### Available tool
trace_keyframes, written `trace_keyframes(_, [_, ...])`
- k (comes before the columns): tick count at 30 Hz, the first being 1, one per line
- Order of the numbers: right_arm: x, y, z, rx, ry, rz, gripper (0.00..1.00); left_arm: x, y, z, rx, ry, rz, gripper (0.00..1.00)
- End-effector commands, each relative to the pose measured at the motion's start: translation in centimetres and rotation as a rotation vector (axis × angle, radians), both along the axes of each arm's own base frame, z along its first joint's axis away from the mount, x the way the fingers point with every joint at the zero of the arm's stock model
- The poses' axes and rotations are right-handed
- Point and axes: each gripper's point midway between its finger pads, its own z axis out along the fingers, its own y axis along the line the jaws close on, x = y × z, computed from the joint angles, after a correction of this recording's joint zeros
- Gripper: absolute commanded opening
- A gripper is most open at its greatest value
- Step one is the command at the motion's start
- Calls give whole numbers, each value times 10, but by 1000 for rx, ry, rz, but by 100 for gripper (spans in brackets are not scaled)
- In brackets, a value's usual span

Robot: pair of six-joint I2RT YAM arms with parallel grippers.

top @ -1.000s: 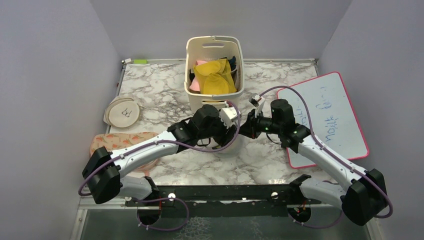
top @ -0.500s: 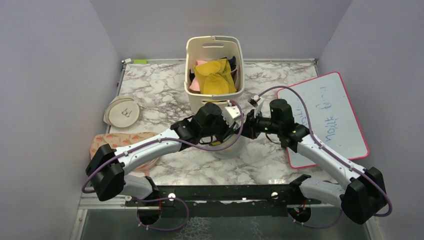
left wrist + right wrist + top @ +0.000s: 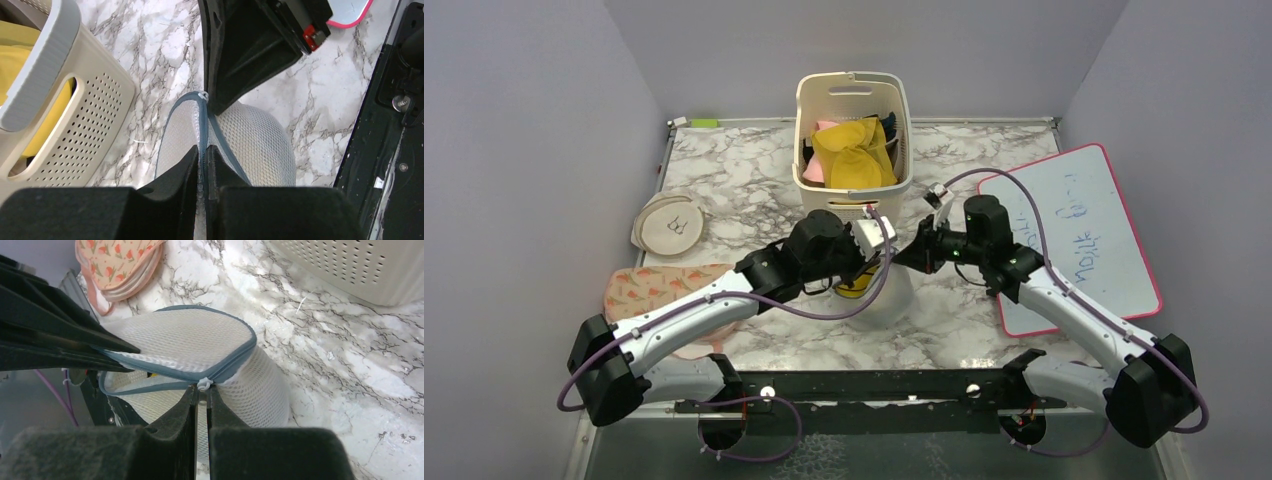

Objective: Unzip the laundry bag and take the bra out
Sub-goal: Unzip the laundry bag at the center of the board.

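Centrally on the marble table, the laundry bag stands upright between the two grippers, just in front of the cream slotted basket. It is a white mesh drum with a blue-grey zip trim around its top panel.

The left gripper is clamped on that trim at the edge of the bag nearest its own arm, its fingers pressed together with the trim pinched between them. From the opposite side, the right gripper is likewise closed on the bag's rim, its fingertips meeting just below the small white zip pull.

The right wrist view shows the top panel lifted on the left gripper's side: two runs of trim stand apart there, leaving a dark gap in which a speck of yellow shows. What lies inside the bag cannot be made out.

The basket holds a yellow cloth and a pink cloth. A whiteboard with a pink border lies flat on the right of the table. On the left lie a round beige pouch and, nearer the arms, a peach floral pad.
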Motion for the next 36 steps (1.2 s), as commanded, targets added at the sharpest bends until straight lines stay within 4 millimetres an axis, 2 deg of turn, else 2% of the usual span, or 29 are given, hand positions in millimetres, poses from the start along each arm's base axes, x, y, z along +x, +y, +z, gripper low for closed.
trace_keyframes(1, [25, -16, -4, -24, 7, -120, 1, -5, 9, 13, -22, -51, -13, 0])
trace_keyframes(5, [37, -27, -10, -28, 38, -175, 1, -6, 16, 8, -10, -47, 11, 0])
trace_keyframes(10, [47, -37, -9, -34, 28, -229, 1, 0, 31, 4, 10, -60, 89, 0])
trace_keyframes(15, [37, -28, 5, 16, -26, -134, 1, 0, 35, 1, 15, -51, 112, 0])
trace_keyframes(19, [13, -15, 11, 57, -59, 42, 1, -1, 23, -2, -4, 11, 104, 4])
trace_keyframes(21, [7, -12, 10, 80, -53, 70, 1, -4, 14, -5, -18, 53, 80, 6])
trace_keyframes(28, [0, -13, 6, 82, -31, 81, 1, -2, -7, -10, -43, 118, 60, 30])
trace_keyframes(31, [-5, -13, 5, 93, -19, 90, 1, 0, -14, -9, -53, 121, 45, 37])
trace_keyframes(36, [-9, -11, 4, 108, -8, 107, 1, 3, -27, -6, -64, 131, 19, 41])
